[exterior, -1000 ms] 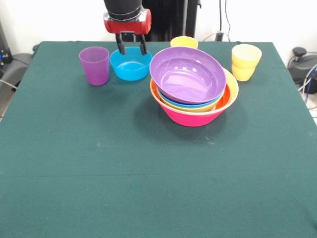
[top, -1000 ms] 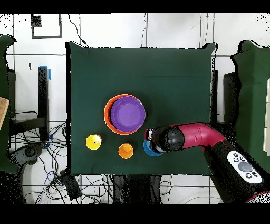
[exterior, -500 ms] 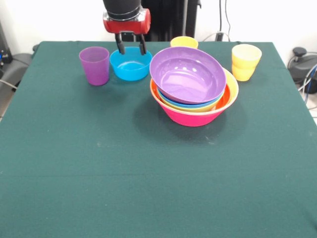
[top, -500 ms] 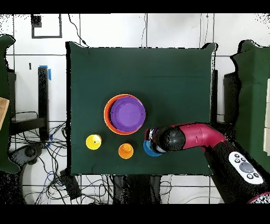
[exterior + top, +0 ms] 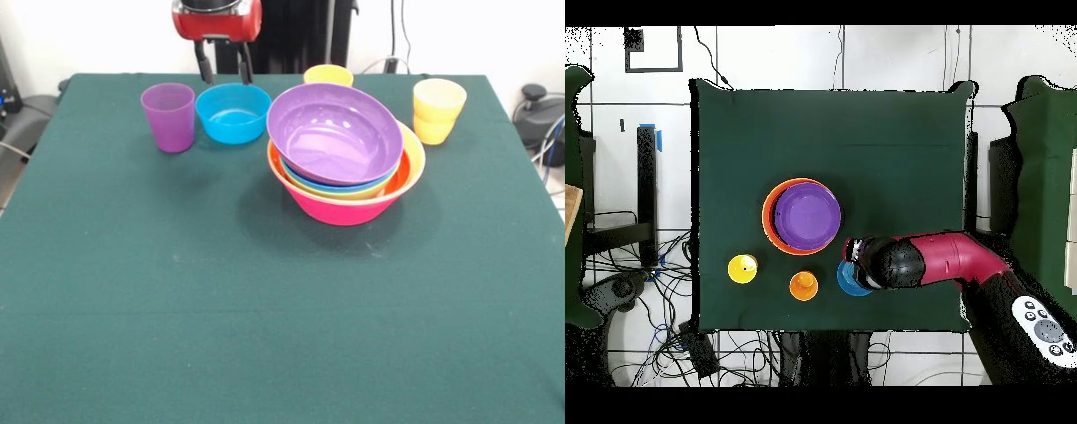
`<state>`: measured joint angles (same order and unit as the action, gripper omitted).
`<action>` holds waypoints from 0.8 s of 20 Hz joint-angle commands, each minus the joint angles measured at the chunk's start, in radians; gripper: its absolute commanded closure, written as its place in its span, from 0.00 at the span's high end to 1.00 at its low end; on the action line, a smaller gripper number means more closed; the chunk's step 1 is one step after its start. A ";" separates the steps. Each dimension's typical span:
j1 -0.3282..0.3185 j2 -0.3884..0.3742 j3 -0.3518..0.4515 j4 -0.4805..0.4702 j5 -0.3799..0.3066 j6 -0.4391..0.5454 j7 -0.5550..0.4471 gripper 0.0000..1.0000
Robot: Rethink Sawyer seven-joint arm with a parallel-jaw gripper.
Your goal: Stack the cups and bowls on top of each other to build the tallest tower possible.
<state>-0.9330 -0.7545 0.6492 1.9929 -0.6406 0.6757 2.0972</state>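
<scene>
Table point(image 5: 221, 336): covered in dark green cloth, the near half left bare.
Tower point(image 5: 344, 168): found a bit right of centre, closest of all the pieces. A large pink bowl point(image 5: 340, 208) is set at the bottom, with orange, yellow and blue rims nested inside, and a purple bowl point(image 5: 334, 132) is tilted on top.
Purple cup point(image 5: 169, 117): stood upright at the left, further back, just beside the small blue bowl.
Small blue bowl point(image 5: 233, 112): parked upright on the cloth between the purple cup and the tower, nothing in it.
Yellow cup point(image 5: 438, 110): placed at the right, apart from the tower; looks like two are nested.
Orange cup point(image 5: 328, 76): mostly hidden behind the tower, only its rim is seen.
Gripper point(image 5: 223, 69): raised above the near edge of the small blue bowl, fingers spread, nothing held.
</scene>
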 commanded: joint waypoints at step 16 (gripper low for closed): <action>0.054 0.051 -0.006 0.088 -0.081 -0.120 -0.077 1.00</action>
<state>-0.9128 -0.7602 0.6501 2.0291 -0.6452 0.6079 2.0972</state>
